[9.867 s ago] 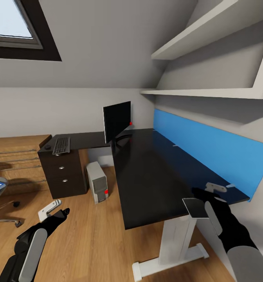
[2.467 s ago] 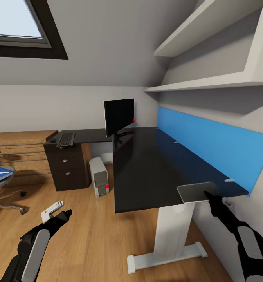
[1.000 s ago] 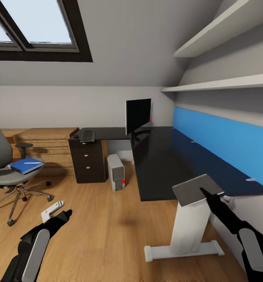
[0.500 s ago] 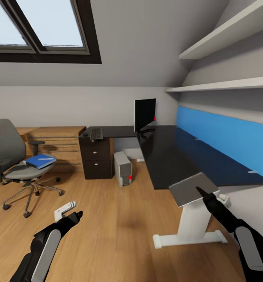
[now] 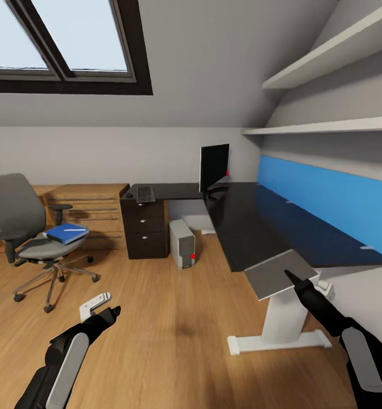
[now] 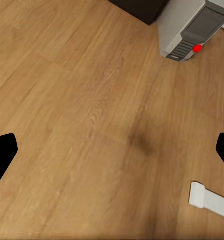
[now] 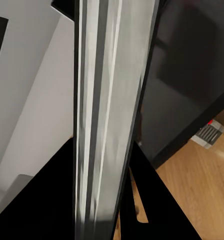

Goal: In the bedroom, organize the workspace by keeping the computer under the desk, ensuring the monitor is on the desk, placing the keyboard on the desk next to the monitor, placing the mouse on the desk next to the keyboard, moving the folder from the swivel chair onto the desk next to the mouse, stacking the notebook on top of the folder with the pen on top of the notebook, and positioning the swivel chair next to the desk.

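Note:
The grey swivel chair stands at the left on the oak floor, away from the desk. The blue folder lies on its seat with the thin white pen on top. On the black desk are the monitor, the keyboard and the tiny mouse. Under the desk stands the computer. My right gripper is shut on the grey notebook, which hangs by the desk's near corner. My left gripper is open over bare floor.
Low oak cabinets line the back wall behind the chair. A dark drawer unit carries the desk's left end and a white leg its near end. A blue wall panel and white shelves run along the right.
The camera has backed away and turned left, so the chair with the folder has come fully into view. My right gripper still holds the notebook. The left gripper stays open.

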Robot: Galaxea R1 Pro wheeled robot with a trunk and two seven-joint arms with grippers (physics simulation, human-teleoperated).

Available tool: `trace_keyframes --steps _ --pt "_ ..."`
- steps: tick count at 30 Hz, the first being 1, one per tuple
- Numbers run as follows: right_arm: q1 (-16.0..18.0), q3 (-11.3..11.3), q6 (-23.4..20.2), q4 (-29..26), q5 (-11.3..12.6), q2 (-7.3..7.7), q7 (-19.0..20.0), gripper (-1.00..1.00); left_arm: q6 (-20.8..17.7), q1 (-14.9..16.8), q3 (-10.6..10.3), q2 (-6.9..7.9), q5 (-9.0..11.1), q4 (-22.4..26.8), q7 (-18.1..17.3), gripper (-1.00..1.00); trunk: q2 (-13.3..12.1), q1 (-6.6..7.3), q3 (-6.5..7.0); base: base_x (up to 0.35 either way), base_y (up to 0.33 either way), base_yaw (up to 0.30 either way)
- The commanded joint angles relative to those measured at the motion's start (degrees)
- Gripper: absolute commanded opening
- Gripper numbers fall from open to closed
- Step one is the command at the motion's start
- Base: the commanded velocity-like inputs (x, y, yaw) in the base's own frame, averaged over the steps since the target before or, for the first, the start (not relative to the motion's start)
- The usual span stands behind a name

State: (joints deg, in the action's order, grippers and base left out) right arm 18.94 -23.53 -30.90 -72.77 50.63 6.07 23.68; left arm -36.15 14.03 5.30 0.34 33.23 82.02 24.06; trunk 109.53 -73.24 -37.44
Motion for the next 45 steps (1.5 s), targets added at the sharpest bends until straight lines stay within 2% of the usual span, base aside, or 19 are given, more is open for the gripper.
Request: trace_keyframes --steps 1,8,18,22,26,27,28,29,30,32,33,35,36,37,40,41,42,43,45 --pt "0.05 -0.11 -0.47 0.00 0.26 -0.03 0.05 -1.00 -0.15 0.04 -0.02 0.02 0.61 0.07 0.53 1.00 -0.39 0.23 0.12 0.000 0.000 0.000" --pt "0.05 -0.04 -0.48 0.00 0.18 -0.09 0.05 -1.00 -0.11 0.04 -0.02 0.00 0.66 -0.01 0.59 1.00 -3.19 1.77 1.38 0.000 0.000 0.067" --pt "0.05 0.02 -0.35 -0.09 -0.14 -0.20 0.02 -1.00 -0.12 0.04 -0.16 -0.10 0.66 -0.16 0.63 1.00 -7.20 3.97 3.17 0.000 0.000 0.227" --pt "0.05 1.09 -0.24 -0.34 -1.28 -0.84 -0.08 -1.00 -0.03 0.04 -1.78 -0.08 0.62 -0.24 0.71 1.00 -8.81 4.84 3.89 0.000 0.000 0.271" --pt "0.05 2.22 -0.17 -1.32 -4.66 -1.96 -0.17 -1.00 0.10 0.04 -3.32 -0.07 0.61 -0.27 0.84 1.00 -10.41 5.72 4.61 0.000 0.000 0.275" --pt "0.05 2.49 -0.09 -1.92 -7.84 -3.21 -0.19 -1.00 0.14 0.04 -3.71 -0.07 0.61 -0.28 0.87 1.00 -10.81 5.94 4.79 0.000 0.000 0.277" --pt "0.05 2.55 -0.04 -2.12 -9.10 -3.66 -0.20 -1.00 0.15 0.04 -3.78 -0.07 0.61 -0.28 0.88 1.00 -11.21 6.16 4.97 0.000 0.000 0.277" --pt "0.05 2.64 0.04 -2.45 -11.81 -4.60 -0.20 -1.00 0.17 0.04 -3.90 -0.07 0.59 -0.28 0.89 1.00 -11.62 6.38 5.15 0.000 0.000 0.277" --pt "0.05 2.71 0.27 -2.91 -15.99 -6.09 -0.21 -1.00 0.18 0.04 -4.02 -0.07 0.55 -0.28 0.85 1.00 -12.02 6.60 5.33 0.000 0.000 0.277" --pt "0.05 2.76 1.30 -3.22 -21.19 -8.12 -0.21 -1.00 0.19 0.04 -4.13 -0.12 0.53 -0.28 0.83 1.00 -12.82 7.04 5.69 0.000 0.000 0.277" --pt "0.05 2.76 1.77 -3.26 -22.42 -8.55 -0.21 -1.00 0.19 0.04 -4.15 -0.13 0.53 -0.28 0.83 1.00 -13.22 7.26 5.87 0.000 0.000 0.278" --pt "0.05 2.78 3.97 -3.31 -26.85 -9.90 -0.25 -1.00 0.20 0.04 -4.21 -0.15 0.52 -0.28 0.82 1.00 -14.02 7.70 6.23 0.000 0.000 0.278" --pt "0.05 2.78 4.49 -3.28 -27.91 -10.17 -0.26 -1.00 0.20 0.04 -4.21 -0.15 0.52 -0.28 0.82 1.00 -14.42 7.92 6.41 0.000 0.000 0.278" --pt "0.05 2.80 5.39 -3.19 -30.03 -10.69 -0.31 -1.00 0.20 0.04 -4.22 -0.15 0.52 -0.28 0.82 1.00 -14.82 8.14 6.59 0.000 0.000 0.279" --pt "0.05 2.84 6.44 -3.09 -33.14 -11.46 -0.39 -1.00 0.20 0.04 -4.23 -0.16 0.52 -0.28 0.82 1.00 -16.03 8.80 7.12 0.000 0.000 0.279" --pt "0.05 2.88 7.06 -3.06 -35.17 -11.95 -0.42 -1.00 0.20 0.04 -4.24 -0.16 0.52 -0.28 0.82 1.00 -16.43 9.02 7.30 0.000 0.000 0.279" --pt "0.05 2.90 7.39 -3.03 -36.15 -12.16 -0.43 -1.00 0.20 0.04 -4.24 -0.14 0.52 -0.28 0.82 1.00 -16.83 9.24 7.48 0.000 0.000 0.276" --pt "0.05 2.91 9.90 -2.90 -40.39 -12.76 -0.43 -1.00 0.19 0.04 -4.24 -0.15 0.52 -0.28 0.80 1.00 -17.23 9.46 7.66 0.000 0.000 0.112" --pt "0.05 2.89 11.57 -2.89 -41.97 -12.89 -0.35 -1.00 0.18 0.04 -4.24 -0.16 0.52 -0.28 0.77 1.00 -18.03 9.90 8.02 0.000 0.000 0.074"
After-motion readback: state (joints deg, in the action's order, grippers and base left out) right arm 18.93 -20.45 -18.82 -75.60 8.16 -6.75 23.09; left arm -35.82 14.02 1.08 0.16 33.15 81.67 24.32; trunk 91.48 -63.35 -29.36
